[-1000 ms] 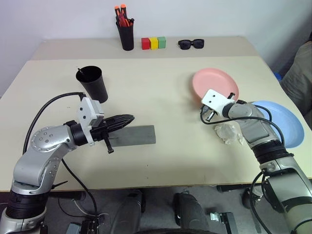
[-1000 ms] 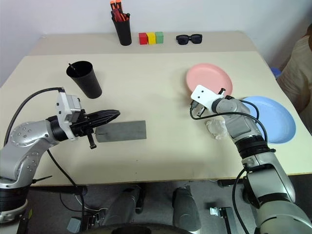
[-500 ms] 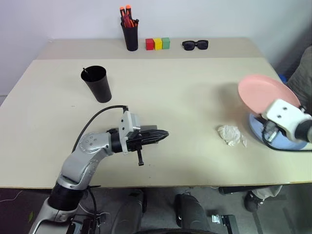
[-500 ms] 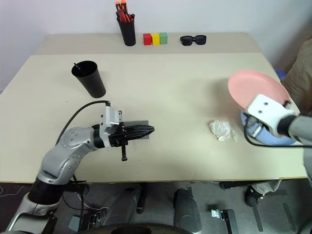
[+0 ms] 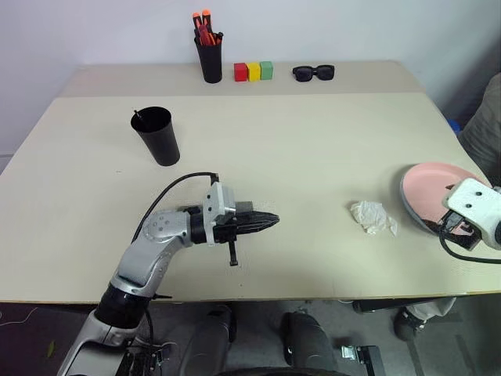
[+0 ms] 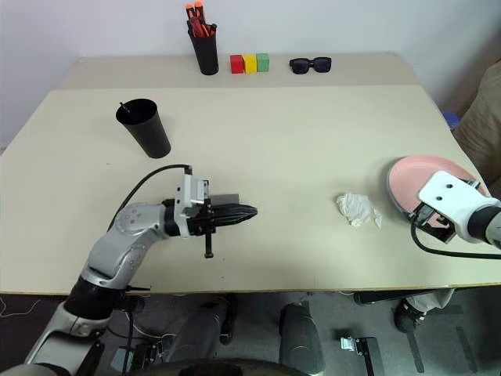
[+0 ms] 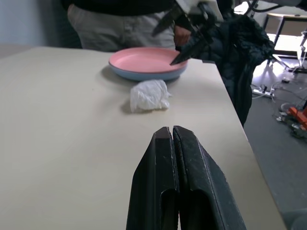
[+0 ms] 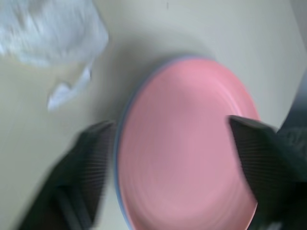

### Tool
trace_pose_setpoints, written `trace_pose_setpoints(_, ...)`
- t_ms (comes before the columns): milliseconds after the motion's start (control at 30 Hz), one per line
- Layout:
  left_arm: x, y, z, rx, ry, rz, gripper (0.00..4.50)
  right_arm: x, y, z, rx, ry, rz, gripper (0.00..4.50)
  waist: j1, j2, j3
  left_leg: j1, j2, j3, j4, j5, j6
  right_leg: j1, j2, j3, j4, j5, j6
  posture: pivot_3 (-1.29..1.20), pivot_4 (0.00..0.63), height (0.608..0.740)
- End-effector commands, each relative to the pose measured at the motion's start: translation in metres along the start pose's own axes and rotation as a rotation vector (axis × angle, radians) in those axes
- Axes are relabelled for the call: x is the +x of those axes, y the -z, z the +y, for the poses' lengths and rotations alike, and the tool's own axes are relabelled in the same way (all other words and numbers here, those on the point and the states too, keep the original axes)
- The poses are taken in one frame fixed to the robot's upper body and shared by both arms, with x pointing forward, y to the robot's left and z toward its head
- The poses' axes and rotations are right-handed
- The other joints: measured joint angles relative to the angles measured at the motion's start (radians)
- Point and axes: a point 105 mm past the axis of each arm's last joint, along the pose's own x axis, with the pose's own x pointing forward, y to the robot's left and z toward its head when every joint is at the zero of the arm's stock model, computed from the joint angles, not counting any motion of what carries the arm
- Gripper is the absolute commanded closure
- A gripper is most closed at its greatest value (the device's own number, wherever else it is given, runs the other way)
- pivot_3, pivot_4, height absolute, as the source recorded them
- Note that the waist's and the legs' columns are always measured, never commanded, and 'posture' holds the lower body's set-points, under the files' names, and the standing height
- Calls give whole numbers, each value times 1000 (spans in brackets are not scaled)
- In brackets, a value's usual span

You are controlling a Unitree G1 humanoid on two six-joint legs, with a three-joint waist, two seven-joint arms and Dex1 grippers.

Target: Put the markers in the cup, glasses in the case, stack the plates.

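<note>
Nearest the robot, the left gripper lies level over the table with its two black fingers pressed together and nothing between them. Under and just behind it a sliver of the grey case shows; whether its lid is down, and whether the wire-framed glasses are inside, cannot be told, and no glasses but the black sunglasses lie loose on the tabletop.

Off at the right edge, the pink plate sits on top of the light blue plate, whose rim peeps out beneath it, so the stacking looks done. The right gripper hovers just over the pink plate with its fingers spread wide to either side and holding nothing. A crumpled white tissue lies just beside the stack.

Farther back on the left stands the wide black cup, upright, with a dark stick poking above its rim, probably one marker; no marker lies loose on the table, so that step seems done too.

Along the far edge are the narrow cup of orange-capped markers, three coloured blocks and black sunglasses.
</note>
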Motion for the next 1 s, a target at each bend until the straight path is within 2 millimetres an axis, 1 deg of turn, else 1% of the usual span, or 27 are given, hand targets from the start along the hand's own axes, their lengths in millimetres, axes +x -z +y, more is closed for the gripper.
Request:
trace_pose_setpoints(33, -3, -12, -4, 48, -23, -24, 4500, 5, -18, 12, 90, -88, -131, 521, 0, 0, 0, 0, 0, 0, 0, 0, 0, 0, 0, 0, 0, 0, 0, 0, 150, 740)
trace_pose_setpoints(133, -5, -14, -4, 45, -43, -28, 4500, 14, -20, 24, 140, -136, -170, 521, 1, 0, 0, 0, 0, -1, 0, 0, 0, 1, 0, 0, 0, 0, 0, 0, 150, 740)
trace_pose_setpoints(300, -4, -18, -4, 47, -59, -29, 4500, 42, -22, 51, 220, -182, -207, 521, -1, 0, 0, 0, 0, -1, 1, 0, 0, 1, 0, 0, 0, 0, 0, 0, 150, 740)
trace_pose_setpoints(400, -4, -20, -4, 46, -65, -29, 4500, 49, -27, 58, 246, -189, -223, 521, 0, 1, 0, 0, 0, -1, 1, 0, 0, 1, 0, 0, 0, 0, 0, 0, 150, 740)
trace_pose_setpoints(500, -4, -20, -5, 43, -69, -25, 4500, 53, -32, 58, 275, -172, -233, 1324, 0, 1, 0, 0, 0, -1, 1, 0, 0, 1, 0, 0, 0, 0, 0, 0, 150, 740)
trace_pose_setpoints(567, -4, -20, -5, 39, -69, -22, 4500, 52, -38, 56, 280, -165, -243, 2332, 1, 1, 0, 0, 0, -1, 1, 0, 0, 0, 0, 0, 0, 0, 0, 0, 150, 740)
trace_pose_setpoints(700, -3, -19, -5, 31, -63, -18, 4500, 44, -48, 47, 272, -135, -253, 4315, 1, 1, 0, 0, 0, -1, 1, 0, 0, 0, 0, 0, 0, 0, 0, 0, 150, 740)
trace_pose_setpoints(733, -2, -18, -5, 31, -63, -18, 4500, 43, -48, 45, 267, -127, -251, 4463, 1, 1, 0, 0, 0, -1, 1, 0, 0, 0, 0, 0, 0, 0, 0, 0, 150, 740)
trace_pose_setpoints(833, -1, -18, -3, 30, -64, -21, 4500, 36, -51, 35, 235, -90, -244, 4463, 1, 1, 0, 0, 0, -1, 1, 0, 0, 0, 0, 0, 0, 0, 0, 0, 150, 740)
trace_pose_setpoints(900, -5, -21, -1, 28, -85, -28, 4500, 21, -49, 4, 235, 24, -239, 4463, 2, 1, 0, 0, 0, -1, 1, 0, 0, 0, 0, 0, 0, 0, 0, 0, 150, 740)
trace_pose_setpoints(967, -10, -22, 1, 22, -114, -37, 4500, 9, -36, -24, 244, 135, -187, 4463, 1, 1, 0, 0, -1, -1, 1, 0, 0, 0, 0, 0, 0, 0, 0, 0, 150, 740)
trace_pose_setpoints(1000, -12, -23, 1, 20, -122, -38, 4500, 5, -28, -32, 244, 169, -154, 4463, 1, 1, 0, 0, -1, -1, 1, 0, 0, 0, 0, 0, 0, 0, 0, 0, 150, 740)
